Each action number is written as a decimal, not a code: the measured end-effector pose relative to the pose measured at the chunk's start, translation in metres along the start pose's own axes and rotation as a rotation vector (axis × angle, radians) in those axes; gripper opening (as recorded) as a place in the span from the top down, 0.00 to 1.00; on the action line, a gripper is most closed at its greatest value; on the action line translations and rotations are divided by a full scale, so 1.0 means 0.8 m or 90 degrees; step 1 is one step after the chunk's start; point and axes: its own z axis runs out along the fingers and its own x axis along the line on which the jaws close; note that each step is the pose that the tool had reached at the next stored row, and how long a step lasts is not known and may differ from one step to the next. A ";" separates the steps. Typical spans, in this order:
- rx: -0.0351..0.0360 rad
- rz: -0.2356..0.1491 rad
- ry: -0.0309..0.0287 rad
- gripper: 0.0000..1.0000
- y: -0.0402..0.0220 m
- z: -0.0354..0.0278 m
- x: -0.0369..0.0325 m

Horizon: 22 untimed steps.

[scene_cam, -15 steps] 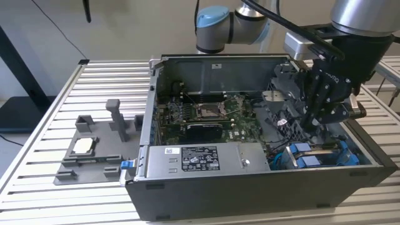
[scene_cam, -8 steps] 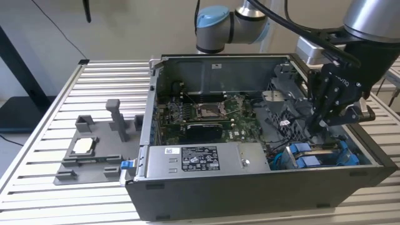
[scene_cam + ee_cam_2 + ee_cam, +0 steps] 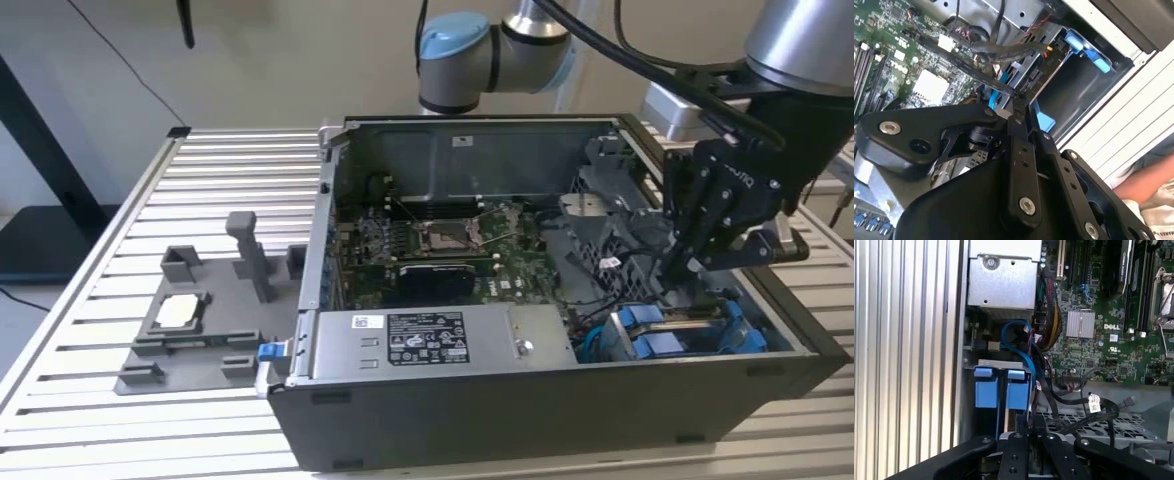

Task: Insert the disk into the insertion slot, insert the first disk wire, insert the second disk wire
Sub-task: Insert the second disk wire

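Disk sits in the insertion slot, a dark drive bay at the corner of the open computer case on the exterior view's right; its two blue tabs stand side by side in the first wrist view, so it looks seated, though how deep it has gone I cannot tell. The tool hangs inside the case just above that bay, among the loose cables. In the second wrist view its fingers are drawn together on a thin black wire, pinched near the end that points toward the bay; which of the two disk wires this is cannot be made out.

Several risks follow from how crowded this corner is. A blue cable loops over the bay and black cables cross beside it; any of them could catch on the tool's linkage and be dragged or unplugged. The wire is held by a narrow pinch, so it may twist or slip, and a connector meeting its socket at an angle would jam or bend. The motherboard lies close by, and a sideways drift could scrape its parts. The case stands on a slatted worktop.
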 end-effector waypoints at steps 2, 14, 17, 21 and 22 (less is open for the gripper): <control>-0.0042 0.000 -0.0009 0.84 -0.0040 0.0022 0.0009; -0.0145 0.008 -0.0086 0.84 -0.0104 0.0165 0.0076; -0.0156 0.015 -0.0089 0.84 -0.0105 0.0209 0.0086; -0.0189 0.020 -0.0092 0.84 -0.0109 0.0259 0.0105; -0.0202 0.021 -0.0092 0.84 -0.0112 0.0270 0.0109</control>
